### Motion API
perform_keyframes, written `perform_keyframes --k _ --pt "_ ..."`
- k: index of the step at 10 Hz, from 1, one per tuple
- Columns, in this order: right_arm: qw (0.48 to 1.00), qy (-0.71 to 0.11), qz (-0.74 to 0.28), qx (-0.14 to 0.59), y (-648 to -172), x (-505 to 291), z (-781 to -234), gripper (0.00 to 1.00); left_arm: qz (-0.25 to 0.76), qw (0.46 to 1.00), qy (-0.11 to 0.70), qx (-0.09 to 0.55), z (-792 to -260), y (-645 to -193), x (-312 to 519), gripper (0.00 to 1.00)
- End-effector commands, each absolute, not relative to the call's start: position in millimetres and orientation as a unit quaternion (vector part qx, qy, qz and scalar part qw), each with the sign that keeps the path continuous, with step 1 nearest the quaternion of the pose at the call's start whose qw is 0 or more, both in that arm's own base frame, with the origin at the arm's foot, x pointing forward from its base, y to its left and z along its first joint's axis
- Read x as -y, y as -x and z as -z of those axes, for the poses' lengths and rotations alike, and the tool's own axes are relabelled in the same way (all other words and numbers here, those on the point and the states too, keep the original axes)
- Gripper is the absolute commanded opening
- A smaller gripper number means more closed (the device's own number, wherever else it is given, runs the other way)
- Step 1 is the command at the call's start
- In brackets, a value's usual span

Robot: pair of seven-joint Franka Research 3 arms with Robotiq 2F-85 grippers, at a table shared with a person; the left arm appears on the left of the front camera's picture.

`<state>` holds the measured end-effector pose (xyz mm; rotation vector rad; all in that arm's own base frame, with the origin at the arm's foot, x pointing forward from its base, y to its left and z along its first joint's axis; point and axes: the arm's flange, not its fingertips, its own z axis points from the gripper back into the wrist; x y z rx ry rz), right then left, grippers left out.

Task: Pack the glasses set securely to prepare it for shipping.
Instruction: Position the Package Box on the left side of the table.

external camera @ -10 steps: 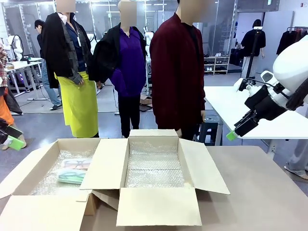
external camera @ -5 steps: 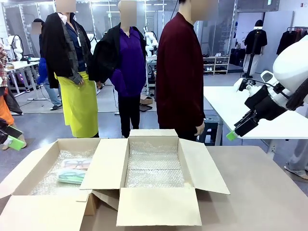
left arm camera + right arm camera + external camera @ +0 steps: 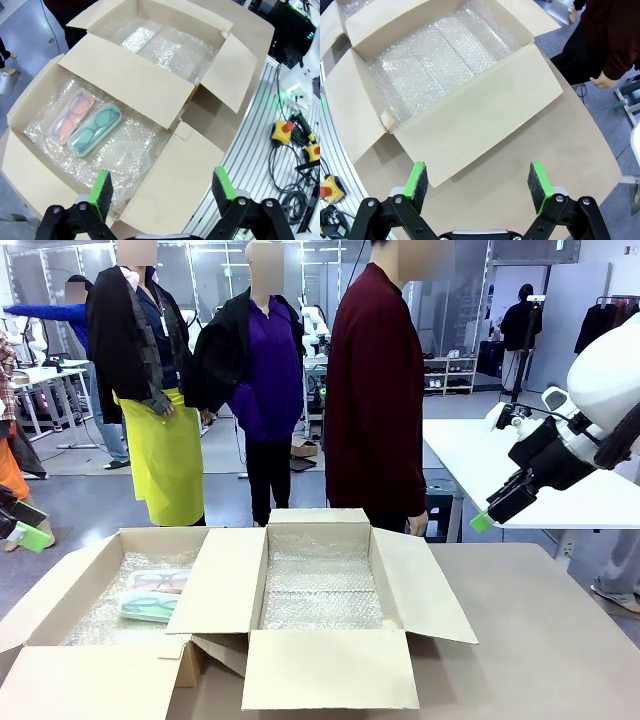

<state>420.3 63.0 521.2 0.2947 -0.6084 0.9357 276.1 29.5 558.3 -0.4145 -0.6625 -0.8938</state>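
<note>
Two open cardboard boxes sit side by side on the tabletop (image 3: 560,640), both lined with bubble wrap. In the front view the left box (image 3: 60,585) holds the glasses set: the pale pink case (image 3: 158,580) lies just behind the mint green case (image 3: 148,606), the two side by side and touching on the bubble wrap (image 3: 105,615) near the middle of that box. The left wrist view looks down on the same pair, the pink case (image 3: 72,117) and the green case (image 3: 95,129) lying parallel and flat, each showing a pair of spectacles through its translucent lid. The right box (image 3: 325,590) carries only its own bubble wrap lining (image 3: 320,585), with its flaps spread outward; one long flap lies over the gap between the two boxes. The left tool (image 3: 162,187) hangs above the near corner of the left box, released, its green pads wide apart and nothing between them. The right tool (image 3: 479,187) is likewise released, fingers spread and empty, hovering over the bare tabletop beside the right box's outer flap; in the front view it is raised well above the tabletop at the right side, one green fingertip (image 3: 481,523) visible. A person in a dark red top (image 3: 375,390) stands at the far side of the tabletop behind the right box, one hand (image 3: 602,80) hanging down beside the body.
</note>
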Motion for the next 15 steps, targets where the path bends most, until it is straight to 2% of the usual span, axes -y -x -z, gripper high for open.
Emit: perform_keyframes --k 1,15 --pt "0.841 -0.137 -0.442 0.28 -419.9 -65.2 -525.0 1.0 0.419 0.83 0.19 0.314 -560.8 -275.0 -27.4 1.0" --pt "0.841 -0.137 -0.442 0.28 -419.9 -65.2 -525.0 1.0 0.419 0.83 0.19 0.314 -560.8 -275.0 -27.4 1.0"
